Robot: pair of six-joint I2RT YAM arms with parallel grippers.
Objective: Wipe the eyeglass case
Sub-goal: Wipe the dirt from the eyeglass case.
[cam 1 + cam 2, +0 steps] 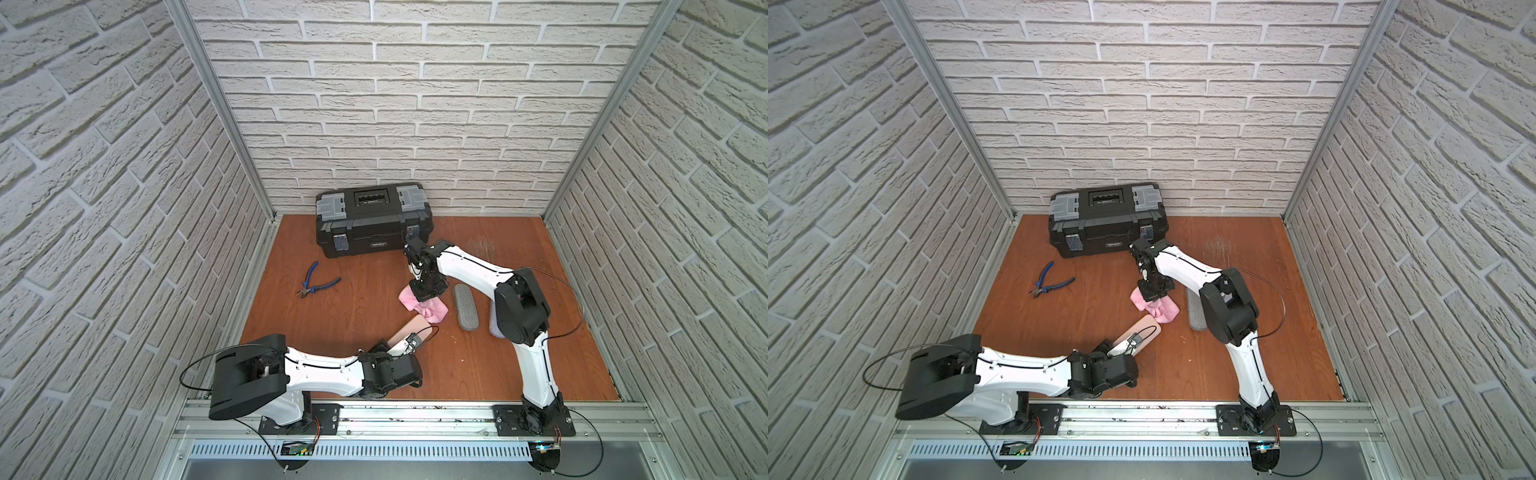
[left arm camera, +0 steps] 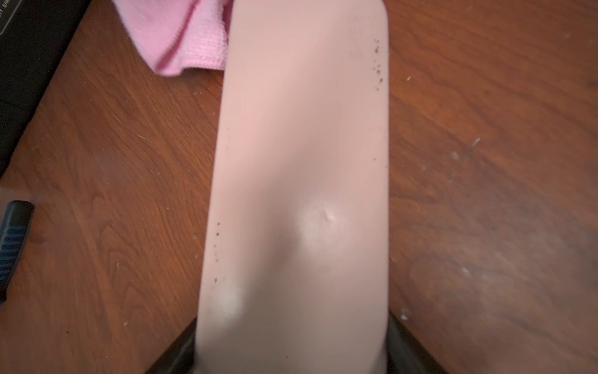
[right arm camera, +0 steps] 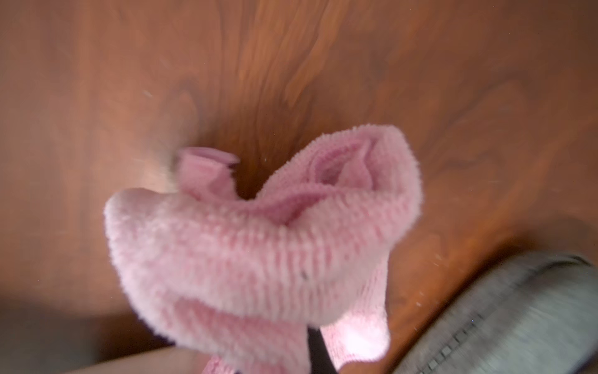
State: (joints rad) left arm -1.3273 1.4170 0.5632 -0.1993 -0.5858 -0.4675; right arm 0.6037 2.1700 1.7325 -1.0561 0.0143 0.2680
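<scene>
Off the far tip of the eyeglass case [image 1: 411, 330], clamped by the left gripper [image 1: 388, 351], pink cloth [image 1: 432, 312] is pinched in the right gripper [image 1: 426, 296].

On the wooden surface [image 1: 1258, 357], the left gripper [image 1: 1118, 351] grips the near end of a pale pink eyeglass case [image 1: 1142, 330], whose far end points toward a bunched pink cloth [image 1: 1160, 311] pinched in the downward-pointing right gripper [image 1: 1156, 298]. A grey eyeglass case [image 1: 1195, 318] lies just beside the cloth, partly hidden behind the right arm. A closed black toolbox [image 1: 1106, 224] stands against the back brick wall, with blue-handled pliers [image 1: 1052, 286] lying in front of it, well apart from the cloth.
</scene>
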